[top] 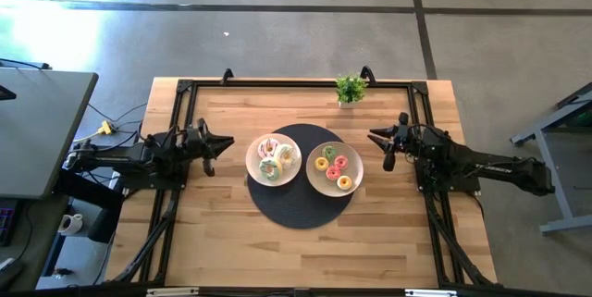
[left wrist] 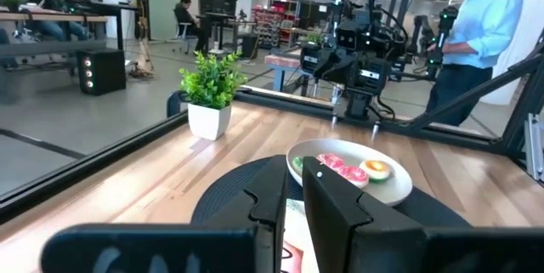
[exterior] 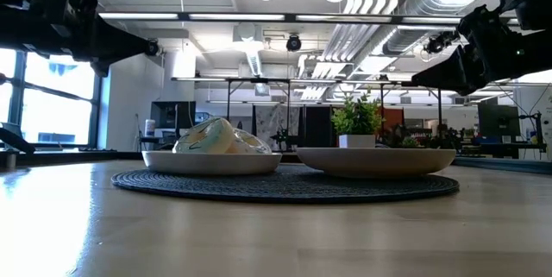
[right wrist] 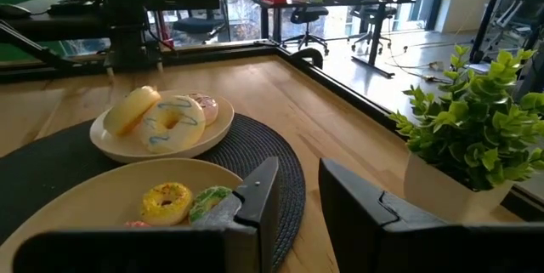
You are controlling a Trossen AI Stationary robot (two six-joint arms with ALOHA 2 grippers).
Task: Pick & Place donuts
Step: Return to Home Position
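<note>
wooden bench point(top: 222, 232), dark round mat point(top: 296, 206) in the middle, two plates side by side on it. all the donuts i could see were already plated: the small donuts point(top: 335, 167) (green, yellow, pink, reddish) lay on the light brown plate point(top: 314, 186) on the right. the bigger iced donuts point(top: 274, 158) were piled on the white plate point(top: 252, 172) on the left. none were loose on the bench as far as the views showed.

left gripper point(left wrist: 295, 175) hung just left of the mat, up off the bench. its fingers were only a little apart and pinched nothing. right gripper point(right wrist: 298, 167) was on the other side, just right of the light brown plate, fingers spread wider, also empty. neither touched a plate.

so to me the placing looked finished, and the job at this point was just parking both arms. my take on doing that well:

- pull each arm straight outward, away from the plates, instead of swinging across them.
- keep the height until well clear of the rims, since those donuts sat loose and a nudge could roll one off.
- on the right arm, watch the small potted plant point(top: 351, 89) at the far edge, which wasn't far from it.
- go slow, nothing to carry.
</note>
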